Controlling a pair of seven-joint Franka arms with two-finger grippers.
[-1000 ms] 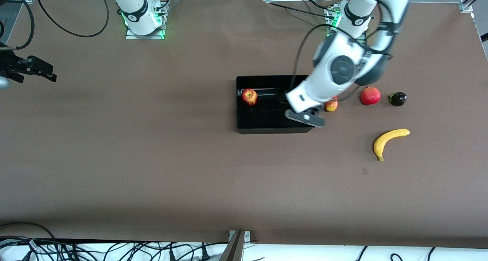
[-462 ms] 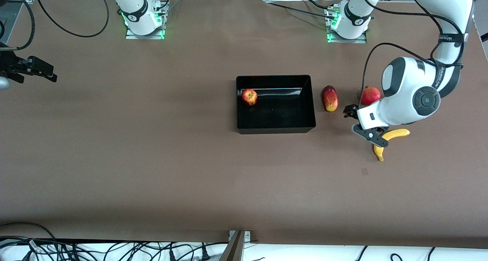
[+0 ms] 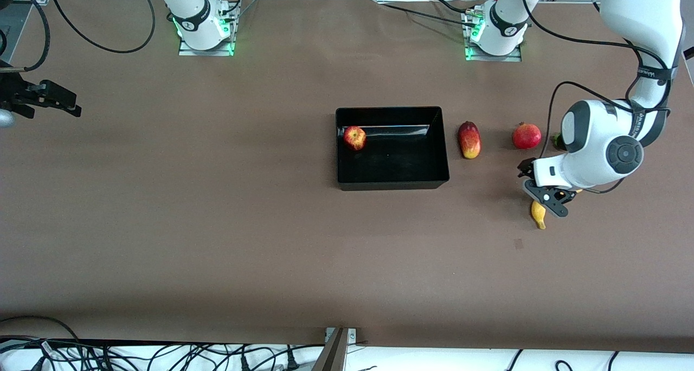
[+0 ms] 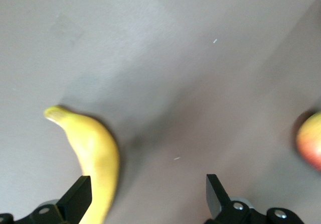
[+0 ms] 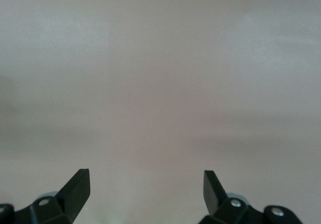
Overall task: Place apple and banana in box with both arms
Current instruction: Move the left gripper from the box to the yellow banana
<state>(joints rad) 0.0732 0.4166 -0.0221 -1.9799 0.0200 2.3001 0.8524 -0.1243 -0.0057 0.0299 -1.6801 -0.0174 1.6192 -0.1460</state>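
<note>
The apple (image 3: 354, 138) lies inside the black box (image 3: 390, 185), in the corner toward the right arm's end. The yellow banana (image 3: 538, 212) lies on the table toward the left arm's end, mostly hidden under my left hand. My left gripper (image 3: 545, 191) hangs open just over it. In the left wrist view the banana (image 4: 93, 148) runs along the inside of one finger of the left gripper (image 4: 148, 196), with bare table across the rest of the gap. My right gripper (image 3: 73, 103) waits open at the right arm's end of the table; in its wrist view the right gripper (image 5: 145, 194) holds nothing.
A red-yellow mango (image 3: 469, 139) lies beside the box, then a red pomegranate (image 3: 526, 136) and a dark fruit (image 3: 557, 140) half hidden by the left arm. A red-yellow fruit (image 4: 311, 141) shows at the edge of the left wrist view.
The left arm has swung from over the box to over the banana and has come down close to it, covering most of it. The right arm has not moved.
</note>
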